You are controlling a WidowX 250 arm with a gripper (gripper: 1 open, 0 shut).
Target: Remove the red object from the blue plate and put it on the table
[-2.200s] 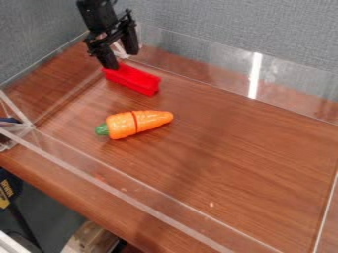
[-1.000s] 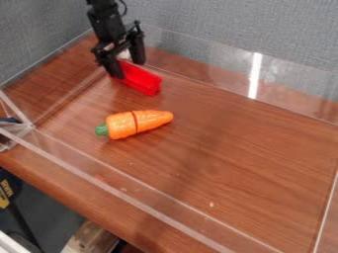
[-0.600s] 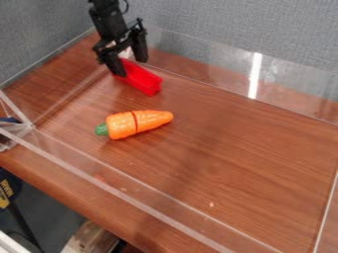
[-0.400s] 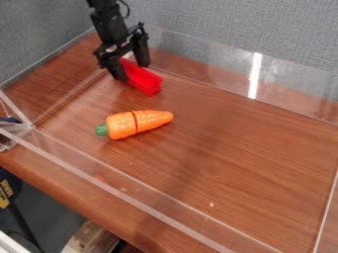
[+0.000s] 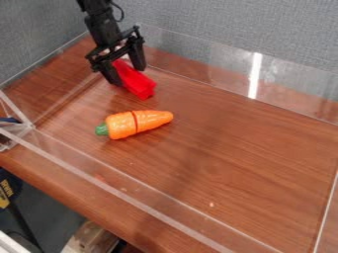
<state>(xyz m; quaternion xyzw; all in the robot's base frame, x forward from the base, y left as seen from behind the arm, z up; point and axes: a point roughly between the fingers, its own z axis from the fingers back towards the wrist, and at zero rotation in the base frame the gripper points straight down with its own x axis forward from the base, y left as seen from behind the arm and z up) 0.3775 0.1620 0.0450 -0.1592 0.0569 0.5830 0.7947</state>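
Since a moment ago, the red block (image 5: 130,80) has been dragged slightly toward the front-left, and it's lying flat on the table (image 5: 224,138), not far from the carrot (image 5: 133,124). Its far end is straddled by the gripper (image 5: 115,61), fingers spread apart on either side.

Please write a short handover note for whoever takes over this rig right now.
Gripper: open, jaws straddling the far end of the red block; whether it touches is unclear.
Red block: lying flat on the table, near the back wall.
Carrot: on the table, apart from the block, nearer the front.
No blue plate in view.
Done: the block already rests on the table.
Left: probably only to lift the gripper clear.
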